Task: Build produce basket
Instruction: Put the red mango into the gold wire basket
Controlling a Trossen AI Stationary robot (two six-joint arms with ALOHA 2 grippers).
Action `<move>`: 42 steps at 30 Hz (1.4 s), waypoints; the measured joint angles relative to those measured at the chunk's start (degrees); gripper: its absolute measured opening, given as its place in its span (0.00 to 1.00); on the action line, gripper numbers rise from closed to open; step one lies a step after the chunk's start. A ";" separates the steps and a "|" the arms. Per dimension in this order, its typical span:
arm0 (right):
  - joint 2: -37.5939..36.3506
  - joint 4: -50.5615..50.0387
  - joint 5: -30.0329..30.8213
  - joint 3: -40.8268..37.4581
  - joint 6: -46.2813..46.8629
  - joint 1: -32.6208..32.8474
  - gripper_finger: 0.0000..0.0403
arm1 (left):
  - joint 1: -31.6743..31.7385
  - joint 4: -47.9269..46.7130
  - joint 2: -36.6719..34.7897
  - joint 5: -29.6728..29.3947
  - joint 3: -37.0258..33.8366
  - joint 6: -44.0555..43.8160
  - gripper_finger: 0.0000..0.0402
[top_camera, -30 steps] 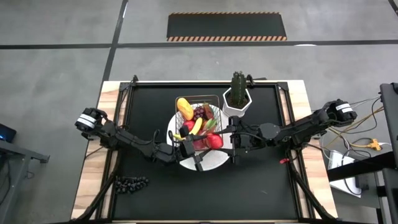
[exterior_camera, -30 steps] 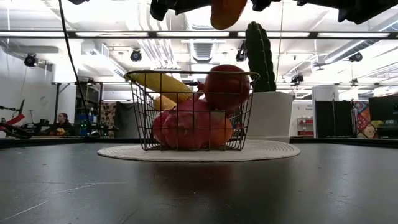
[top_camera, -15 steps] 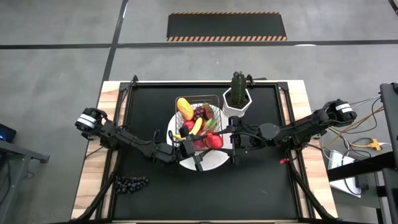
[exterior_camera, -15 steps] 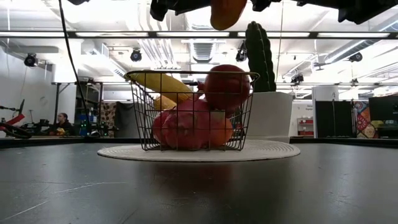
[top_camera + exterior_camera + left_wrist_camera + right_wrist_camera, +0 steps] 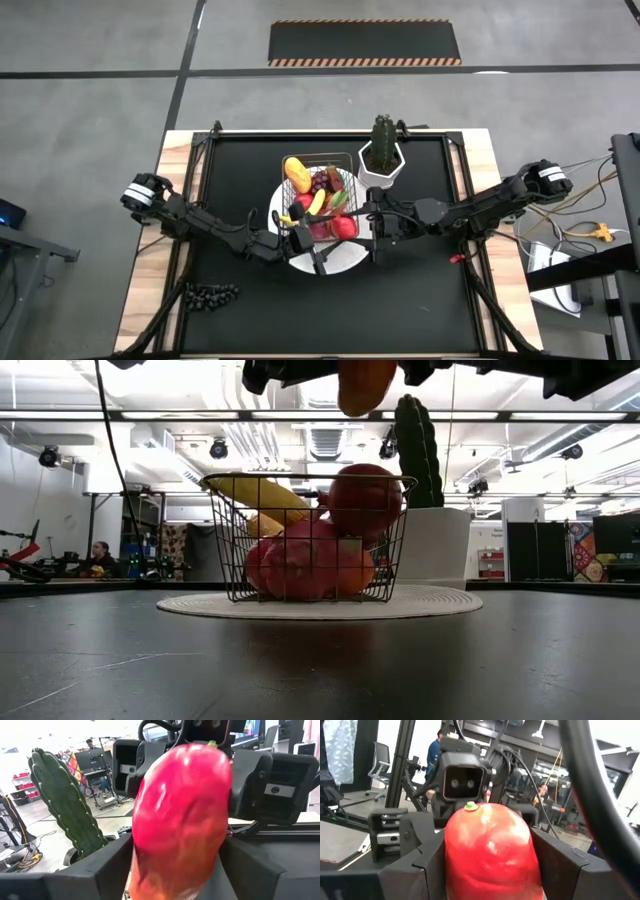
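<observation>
Both grippers meet above basket (image 5: 322, 190) on white plate (image 5: 345, 258) mid-table: red-orange mango (image 5: 182, 820) sits btwn left gripper (image 5: 175, 870) fingers & right gripper (image 5: 490, 865) fingers, right pinching it, left's grip unclear, basket already full w/ produce (image 5: 320, 550)

In the low view the red-orange fruit (image 5: 365, 382) is cut off by the top edge, so only its lower part shows, and the dark arm parts beside it are also cut there. In the left wrist view this fruit (image 5: 181, 820) fills the middle and hides most of the right gripper (image 5: 250, 782) behind it; its lower end goes out of the picture. In the right wrist view the same fruit (image 5: 490, 852) hides the lower part of the left gripper (image 5: 445, 827). Whether the left fingers touch the fruit cannot be told. In the high view the pieces inside the basket (image 5: 322, 160) overlap and are too small to separate.
</observation>
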 joint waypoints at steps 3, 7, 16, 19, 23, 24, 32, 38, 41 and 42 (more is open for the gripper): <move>0.18 -1.10 1.80 -0.13 0.18 0.00 0.56 | 0.02 -1.68 -0.17 -0.23 0.02 1.04 0.71; 0.14 -1.67 3.92 -0.13 0.21 0.00 0.55 | -0.11 -2.07 -0.20 -1.17 0.02 2.78 0.75; 0.11 -2.45 14.20 -0.13 0.35 -2.19 0.55 | -1.43 -7.05 -2.75 -6.30 -0.08 8.79 0.75; 0.08 -2.52 17.45 -0.11 3.09 -4.59 0.55 | -2.72 -12.08 -5.71 -8.30 -0.09 8.48 0.75; 1.37 -2.49 17.52 -0.04 9.88 -8.59 0.55 | -5.22 -16.51 -9.15 -9.89 -0.23 8.45 0.75; 2.12 -2.47 17.53 -0.04 11.61 -9.54 0.55 | -5.81 -17.11 -9.86 -10.11 -0.26 8.47 0.75; 10.27 0.87 18.06 1.68 18.77 -13.95 0.61 | -8.76 -18.66 -13.26 -11.00 -0.92 8.42 0.75; 14.58 -0.05 17.66 5.85 18.04 -14.12 0.69 | -9.43 -18.75 -13.14 -10.99 -0.98 8.38 0.75; 15.53 -2.87 17.68 7.97 18.03 -14.12 0.75 | -9.49 -18.76 -13.07 -11.32 -0.98 8.28 0.75; 15.62 -4.19 17.67 8.60 18.04 -14.12 0.76 | -9.65 -18.70 -13.07 -11.91 -0.98 8.27 0.75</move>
